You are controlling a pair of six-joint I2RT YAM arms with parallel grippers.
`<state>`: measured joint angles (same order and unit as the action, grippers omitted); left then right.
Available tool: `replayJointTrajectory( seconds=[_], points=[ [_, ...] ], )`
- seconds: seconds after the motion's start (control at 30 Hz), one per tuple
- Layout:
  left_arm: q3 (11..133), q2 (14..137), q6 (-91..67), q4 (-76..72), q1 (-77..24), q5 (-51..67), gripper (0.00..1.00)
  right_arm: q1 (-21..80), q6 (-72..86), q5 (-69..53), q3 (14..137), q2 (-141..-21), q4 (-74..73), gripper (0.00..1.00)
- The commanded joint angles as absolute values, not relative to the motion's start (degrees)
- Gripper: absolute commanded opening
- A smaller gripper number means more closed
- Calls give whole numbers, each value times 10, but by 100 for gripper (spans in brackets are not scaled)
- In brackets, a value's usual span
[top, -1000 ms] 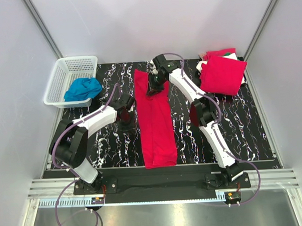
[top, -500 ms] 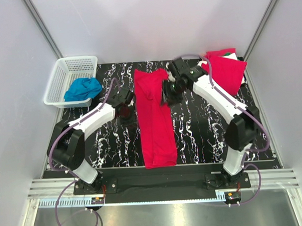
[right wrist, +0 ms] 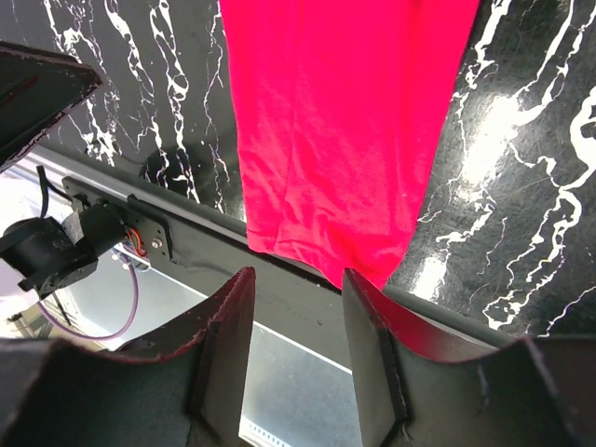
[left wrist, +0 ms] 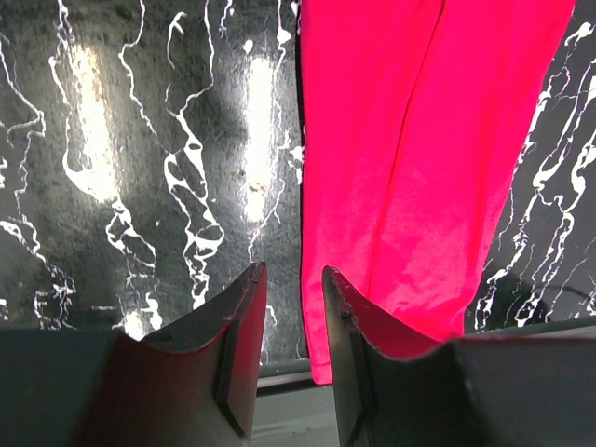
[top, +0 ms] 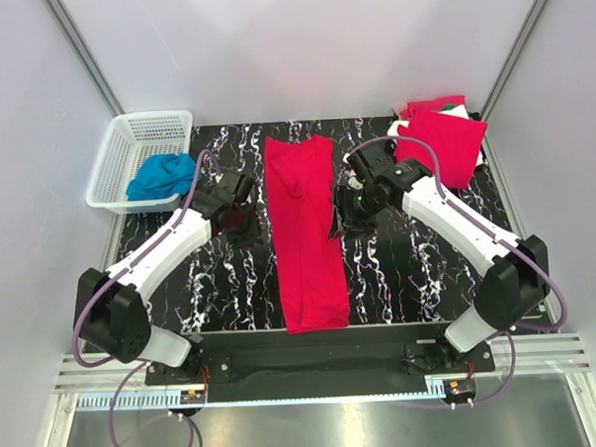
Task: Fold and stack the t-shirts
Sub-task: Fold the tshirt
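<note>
T-shirts [top: 298, 184], red, on a black marbled tabletop [top: 429, 267], listed left to right.
Basket [top: 117, 162], white, far left corner, holding a blue cloth [top: 164, 176]; set apart from the work.
Left claw [left wrist: 291, 273], jaws narrowly parted, empty, poised over the tabletop just beside the left edge of the long t-shirt [top: 307, 243].
Long t-shirt, centre, flat, sides turned in to a narrow strip running far to near; likely awaiting its crosswise fold.
Right claw [right wrist: 298, 275], jaws wider, empty, just beside the right edge, probably so both can pinch the strip together.
Stack [top: 440, 148] of folded shirts, far right corner, white and green piece [top: 455, 107] showing behind: the destination, by my judgement.
</note>
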<state>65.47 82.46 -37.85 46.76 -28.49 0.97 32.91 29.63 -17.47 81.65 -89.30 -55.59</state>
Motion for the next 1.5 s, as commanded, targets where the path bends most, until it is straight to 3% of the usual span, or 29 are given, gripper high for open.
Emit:
replayJointTrajectory(
  seconds=[0.0, 0.33, 0.67, 1.03, 1.3, 1.47],
  points=[
    [682, 802, -394, 483, -287, 10, 36, 332, 307, -186, 831, -893, -559, 50],
    [661, 781, -403, 487, -288, 33, 38, 332, 367, -175, 759, -851, -537, 49],
    [755, 843, -357, 519, -288, 8, 39, 331, 377, -140, 766, -859, -558, 50],
    [679, 849, -391, 476, -292, 2, 39, 336, 299, -119, 787, -904, -569, 50],
    [760, 889, -402, 511, -301, -18, 40, 336, 286, -152, 780, -959, -562, 52],
    [812, 899, -424, 532, -319, -44, 41, 336, 293, -165, 756, -919, -516, 53]
  ],
)
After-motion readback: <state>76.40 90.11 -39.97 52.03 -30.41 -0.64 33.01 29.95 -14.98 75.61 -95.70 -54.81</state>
